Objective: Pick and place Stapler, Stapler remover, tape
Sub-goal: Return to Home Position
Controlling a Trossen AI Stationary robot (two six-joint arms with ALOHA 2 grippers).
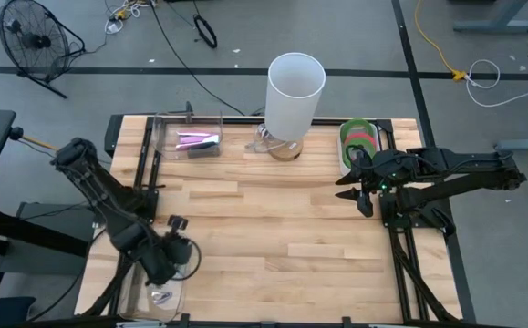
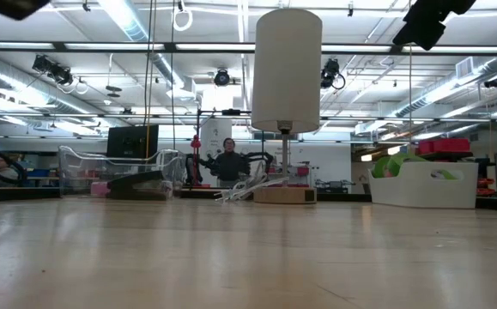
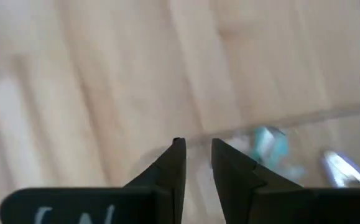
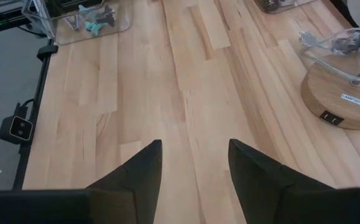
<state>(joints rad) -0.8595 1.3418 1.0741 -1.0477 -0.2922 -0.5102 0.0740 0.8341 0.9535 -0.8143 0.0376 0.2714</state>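
The tape rings (image 1: 358, 141), green and red, lie in a white bin (image 1: 344, 153) at the far right; the bin also shows in the low view (image 2: 424, 184). A dark and pink stapler (image 1: 197, 141) lies in a clear box (image 1: 189, 120) at the far left. A teal stapler remover (image 4: 96, 25) lies in a clear box (image 4: 74, 34) at the near left; it also shows, blurred, in the left wrist view (image 3: 270, 146). My left gripper (image 3: 197, 152) hovers beside that box, empty, its fingers a narrow gap apart. My right gripper (image 4: 195, 165) is open and empty above the table, near the bin.
A tall white lamp (image 1: 293, 87) on a round wooden base (image 4: 338, 93) stands at the far middle, with a clear thing on its base. The middle of the wooden table (image 1: 282, 237) is bare. A person (image 2: 228, 159) shows far behind the table.
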